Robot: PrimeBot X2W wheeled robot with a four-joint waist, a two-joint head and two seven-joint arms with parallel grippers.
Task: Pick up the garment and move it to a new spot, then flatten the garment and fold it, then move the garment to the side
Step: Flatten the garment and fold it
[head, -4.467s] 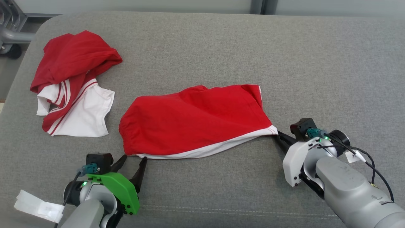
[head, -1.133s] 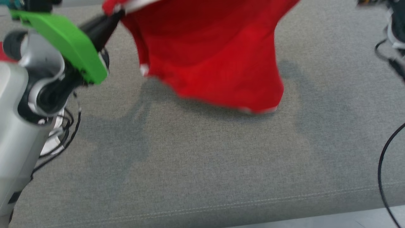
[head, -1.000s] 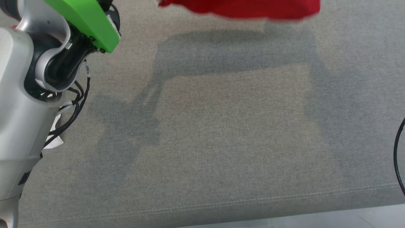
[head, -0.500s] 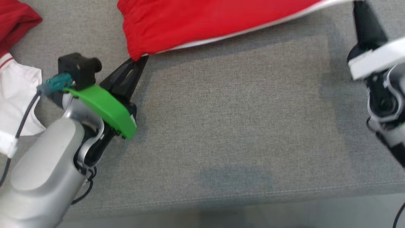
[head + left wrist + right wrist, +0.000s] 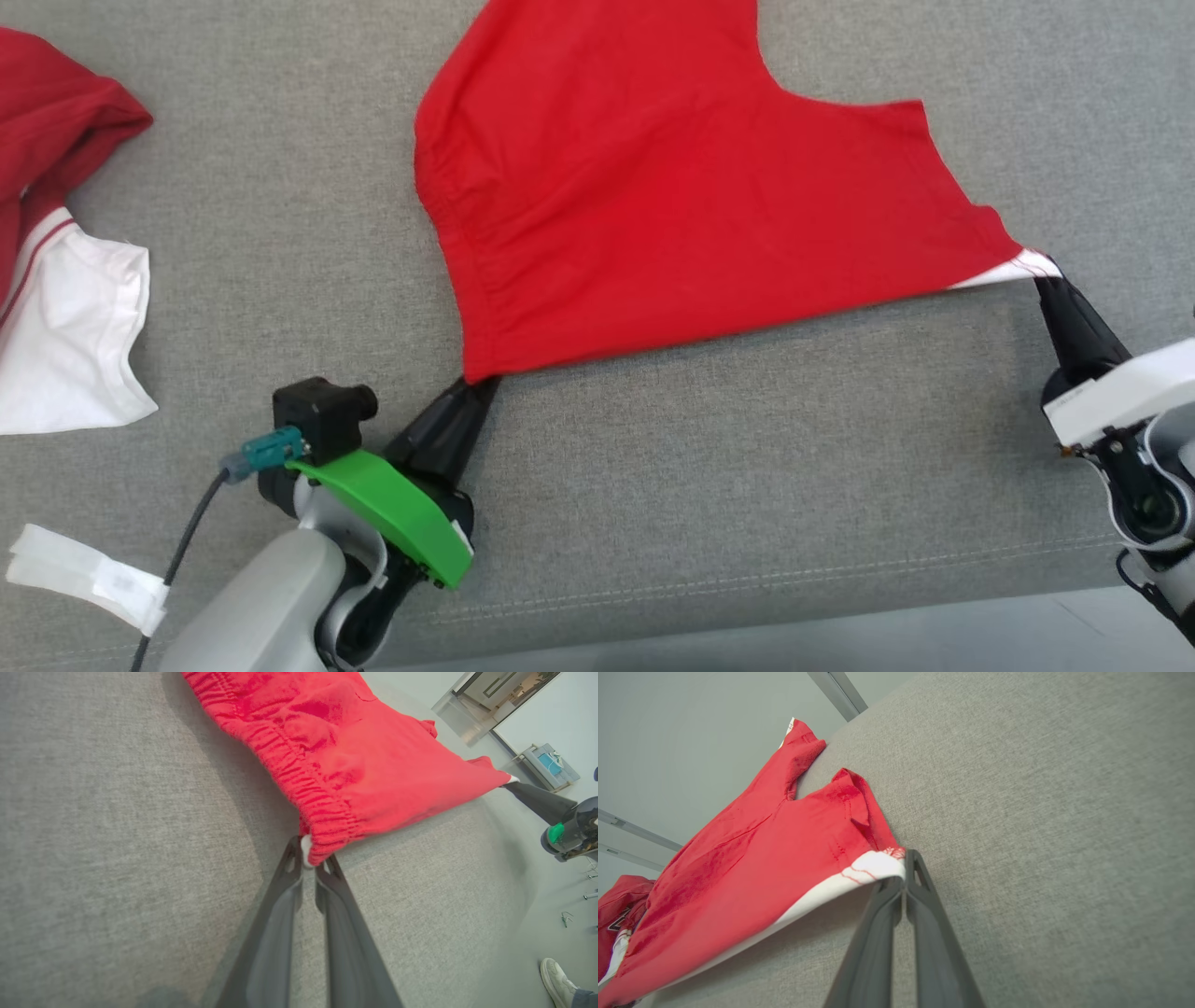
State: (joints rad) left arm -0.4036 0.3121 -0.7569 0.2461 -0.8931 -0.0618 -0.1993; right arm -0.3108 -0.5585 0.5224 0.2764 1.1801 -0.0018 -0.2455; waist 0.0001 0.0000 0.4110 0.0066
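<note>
Surface: your work lies on a grey woven upholstered cushion point(image 5: 709, 485) with a stitched seam along its near edge. A strip of pale floor point(image 5: 840, 644) runs below that edge.

Room: the left wrist view gives you pale walls, a doorway, and a small cart point(image 5: 551, 763) well off past the cushion. A person's pale shoe point(image 5: 558, 975) stands on the floor at that view's lower right.

Writing: a white tag point(image 5: 84, 579) hangs from the left arm's cable, its print too small to read. The dark print on the second garment in the right wrist view can't be read either.

Task thing: the red shorts point(image 5: 672, 215) are spread mid-cushion, white trim at one corner, their near edge pulled taut between your two arms.

Left gripper point(image 5: 481, 383): fingers point(image 5: 289, 877) clamped on the gathered waistband corner.

Right gripper point(image 5: 1044, 280): fingers point(image 5: 915, 872) pressed together on the white-trimmed hem corner.

Around: a crumpled red-and-white shirt point(image 5: 56, 233) lies at the cushion's left, well apart from the shorts. Nothing lies between the two garments.
</note>
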